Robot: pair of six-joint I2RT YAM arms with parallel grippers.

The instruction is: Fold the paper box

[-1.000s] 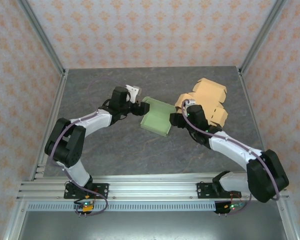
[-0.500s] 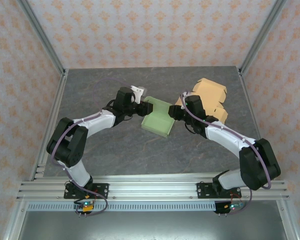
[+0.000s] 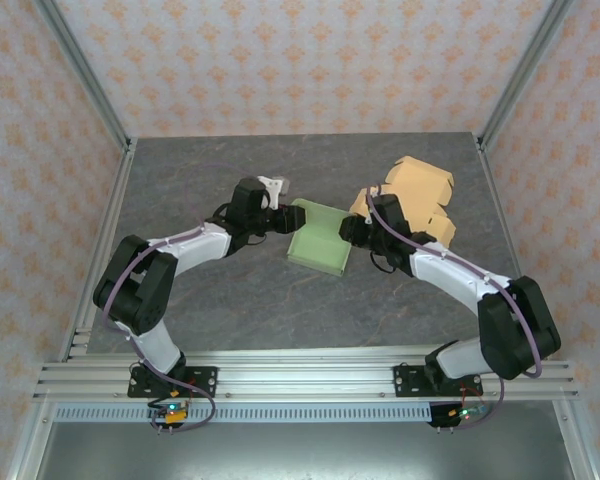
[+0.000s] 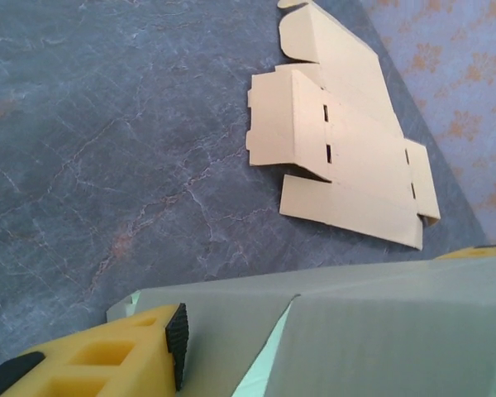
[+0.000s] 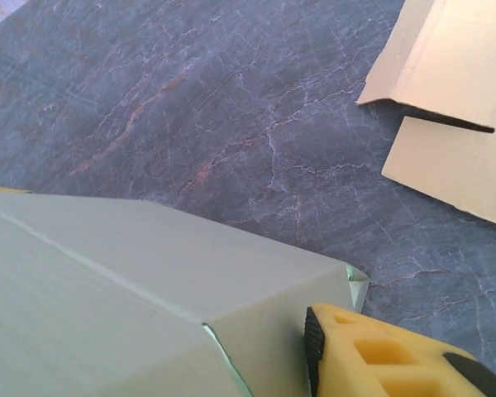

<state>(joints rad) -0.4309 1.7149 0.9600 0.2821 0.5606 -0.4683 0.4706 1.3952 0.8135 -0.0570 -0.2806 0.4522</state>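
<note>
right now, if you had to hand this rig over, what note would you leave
Grip: left gripper shut on the green box at its left edge; right gripper shut on its right edge.
Place: box mid-table between the arms; tan blank lies flat back right.
Done: box partly formed.
Left: finish the folds.

Desk [image 3: 230, 300]: dark grey top with marble veining. Tan cardboard blank [image 3: 425, 195]: unfolded, lying flat at the far right of the desk. In the left wrist view the blank shows cut slots and flaps. Walls [image 3: 310, 60]: pale paper with an orange motif. Aluminium posts [image 3: 85, 70] stand at the corners. Slotted rail [image 3: 300, 380] runs along the near edge.
</note>
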